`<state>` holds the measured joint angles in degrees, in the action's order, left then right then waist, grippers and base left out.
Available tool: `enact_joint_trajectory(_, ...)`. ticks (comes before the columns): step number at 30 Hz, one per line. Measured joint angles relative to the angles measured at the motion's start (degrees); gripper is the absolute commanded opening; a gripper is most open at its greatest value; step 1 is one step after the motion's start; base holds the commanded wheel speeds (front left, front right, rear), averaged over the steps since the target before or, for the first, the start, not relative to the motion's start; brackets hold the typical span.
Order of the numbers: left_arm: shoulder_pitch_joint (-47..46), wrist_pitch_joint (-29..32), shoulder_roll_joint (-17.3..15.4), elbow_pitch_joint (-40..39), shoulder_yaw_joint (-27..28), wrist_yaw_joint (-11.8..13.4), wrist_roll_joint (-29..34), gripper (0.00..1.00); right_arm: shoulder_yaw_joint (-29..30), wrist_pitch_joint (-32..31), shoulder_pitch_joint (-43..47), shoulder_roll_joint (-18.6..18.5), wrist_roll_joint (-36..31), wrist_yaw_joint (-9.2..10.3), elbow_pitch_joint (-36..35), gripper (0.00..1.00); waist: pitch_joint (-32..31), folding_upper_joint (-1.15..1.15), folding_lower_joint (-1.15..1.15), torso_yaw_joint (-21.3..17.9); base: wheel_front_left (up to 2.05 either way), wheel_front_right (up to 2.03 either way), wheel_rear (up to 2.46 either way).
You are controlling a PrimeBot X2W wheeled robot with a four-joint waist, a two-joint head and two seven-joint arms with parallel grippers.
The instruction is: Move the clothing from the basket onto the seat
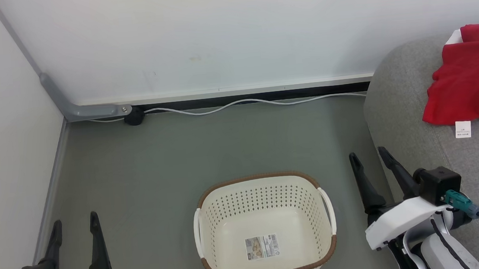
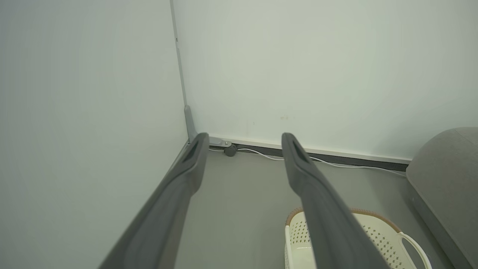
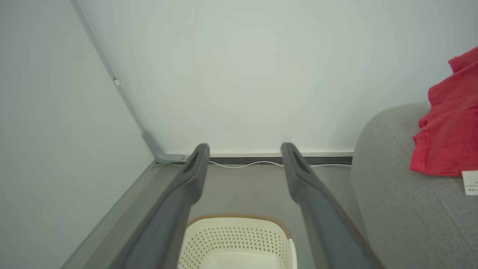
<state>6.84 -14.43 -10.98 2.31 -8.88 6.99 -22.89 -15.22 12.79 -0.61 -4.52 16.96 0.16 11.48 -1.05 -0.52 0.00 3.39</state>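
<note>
Left fingers (image 1: 98, 244): at the lower left of the head view, spread wide and released, nothing between them; they point up over the floor (image 1: 160, 167) beside the left wall. In the left wrist view the fingers (image 2: 171, 209) frame the room's corner.
Bracket (image 1: 90, 111): grey, at the foot of the corner, running up the joint of the walls.
Cable (image 1: 237, 103): white, lying in loose waves along the back wall's base.
Basket (image 1: 262, 197): upright on the floor between the two arms, near the bottom middle. No garment inside; a sticker (image 1: 262, 246) lies on its bottom. Its far end shows in the left wrist view (image 2: 377, 235) and in the right wrist view (image 3: 239, 239).
Right fingers (image 1: 364, 188): just right of the basket, close to the sofa's edge, parted and released, gripping nothing; the same spread shows in the right wrist view (image 3: 317, 213).
Sofa (image 1: 402, 107): grey, at the right edge, also seen in both wrist views (image 2: 444, 172) (image 3: 396, 194).
Clothing (image 1: 465, 84): red, crumpled, lying on the sofa, well apart from the basket; seen too from the right wrist (image 3: 448, 130).
Tag (image 1: 462, 129): white, at the garment's lower hem, resting on the sofa.
</note>
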Motion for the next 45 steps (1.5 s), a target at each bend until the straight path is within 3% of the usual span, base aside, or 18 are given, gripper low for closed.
enact_joint_trajectory(24, 1.1, 0.0, 0.1, -0.7, -0.2, 0.1, 2.1, 1.00, -0.5, -1.3, 1.2, 0.0, -0.1, 0.46, -1.6, 1.00, -0.1, 0.00, 0.00, 0.2, 0.00, 0.00, 0.00)
enact_joint_trajectory(25, 1.1, 0.0, 0.1, -0.7, -0.2, 0.1, 2.1, 0.00, -0.6, -1.3, 1.3, 0.0, -0.1, 0.46, -1.5, 0.00, -0.1, 0.00, 0.00, 0.2, 0.00, 0.00, 0.00)
enact_joint_trajectory(34, 1.7, 0.3, 2.1, 2.4, -1.1, -0.3, 1.1, 0.00, -0.6, -1.3, 3.8, 0.5, 1.4, 0.37, 1.2, 0.00, -0.1, 0.00, 0.00, 0.1, 0.00, 0.00, 0.00)
enact_joint_trajectory(45, 1.7, 1.9, 2.9, 2.5, -0.3, -1.5, -8.4, 0.00, 1.1, -2.3, 3.8, 0.7, 10.4, -0.40, 0.6, 0.00, 0.1, 0.00, 0.00, -0.4, 0.00, 0.00, 0.00)
